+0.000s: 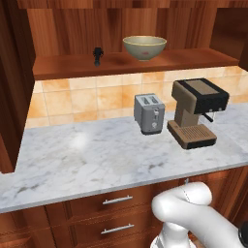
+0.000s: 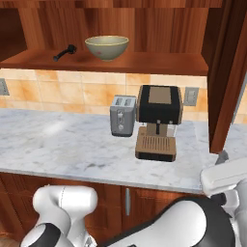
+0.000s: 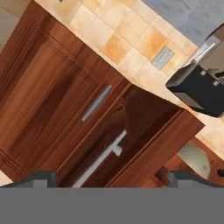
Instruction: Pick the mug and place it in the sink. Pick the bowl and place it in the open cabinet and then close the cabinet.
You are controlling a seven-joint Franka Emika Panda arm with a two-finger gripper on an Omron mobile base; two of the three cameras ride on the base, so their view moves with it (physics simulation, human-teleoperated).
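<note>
Wide round bowl [image 1: 144, 47], dull yellow-tan outside with a paler olive inside, upright on the wood shelf of the reddish-brown upper cabinet [image 1: 121, 64]; small dark object [image 1: 98, 54] on the same shelf, left of the bowl, apart from it; silver toaster [image 1: 149, 113] and black-and-tan coffee machine [image 1: 196, 112] on the marble desk [image 1: 87, 160] below the bowl; cabinet door [image 3: 100, 144] with a long silver bar handle stands open; jaws spread wide, empty.
</note>
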